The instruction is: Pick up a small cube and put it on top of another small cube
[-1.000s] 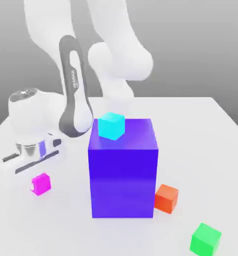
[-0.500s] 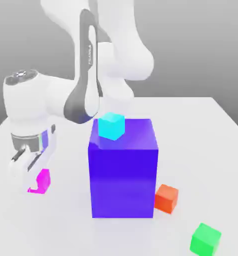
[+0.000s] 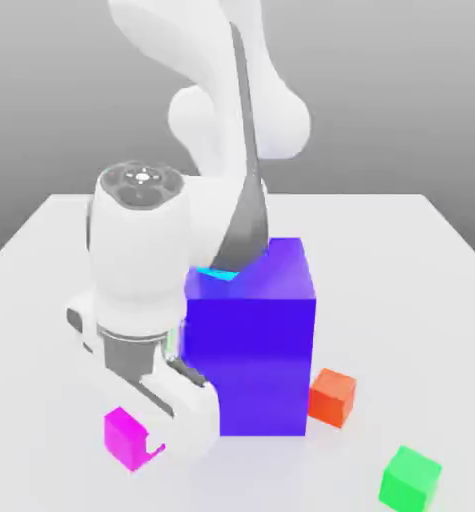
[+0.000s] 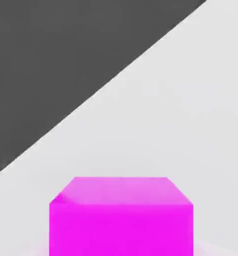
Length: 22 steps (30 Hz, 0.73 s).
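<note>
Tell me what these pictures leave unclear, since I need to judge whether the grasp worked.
- Cyan cube: exterior view, mostly hidden behind the arm; a sliver shows on the blue block.
- Magenta cube: hand view, lower part cut off by the picture's edge.
- End effector: exterior view, contact with the magenta cube cannot be confirmed.

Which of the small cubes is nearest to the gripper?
The magenta cube, right beside the gripper; the orange cube and green cube lie beyond the blue block.
</note>
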{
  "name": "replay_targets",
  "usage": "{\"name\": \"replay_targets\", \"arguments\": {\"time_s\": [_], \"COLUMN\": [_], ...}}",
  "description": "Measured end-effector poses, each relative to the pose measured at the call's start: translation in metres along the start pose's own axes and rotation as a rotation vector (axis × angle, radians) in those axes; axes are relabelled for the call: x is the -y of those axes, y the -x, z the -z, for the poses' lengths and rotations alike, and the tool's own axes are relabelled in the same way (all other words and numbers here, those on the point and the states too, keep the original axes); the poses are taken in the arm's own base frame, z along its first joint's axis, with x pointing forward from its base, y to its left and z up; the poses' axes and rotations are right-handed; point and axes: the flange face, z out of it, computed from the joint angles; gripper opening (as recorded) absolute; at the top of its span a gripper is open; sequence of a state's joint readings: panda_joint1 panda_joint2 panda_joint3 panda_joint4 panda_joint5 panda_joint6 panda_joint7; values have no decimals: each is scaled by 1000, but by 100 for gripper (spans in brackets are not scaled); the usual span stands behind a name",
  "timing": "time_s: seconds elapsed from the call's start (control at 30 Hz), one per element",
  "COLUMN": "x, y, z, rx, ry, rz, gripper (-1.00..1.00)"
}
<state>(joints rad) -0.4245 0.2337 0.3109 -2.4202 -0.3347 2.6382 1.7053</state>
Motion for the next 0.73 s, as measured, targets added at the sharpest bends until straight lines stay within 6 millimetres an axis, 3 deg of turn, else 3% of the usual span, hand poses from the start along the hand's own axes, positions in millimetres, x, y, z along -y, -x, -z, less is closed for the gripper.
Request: {"name": "replay_targets", "arguments": {"time_s": [0.2, 0.43, 0.57, 0.6, 0.73], "x": [10, -5, -7, -7, -7], "y": [102, 223, 245, 247, 247], "z": [20, 44, 5, -8, -8], "rx": [42, 88, 92, 92, 92], "ry": [-5, 12, 11, 12, 12], "rz": [-116, -229, -223, -222, -222], "gripper": [-100, -100, -100, 100, 100]}}
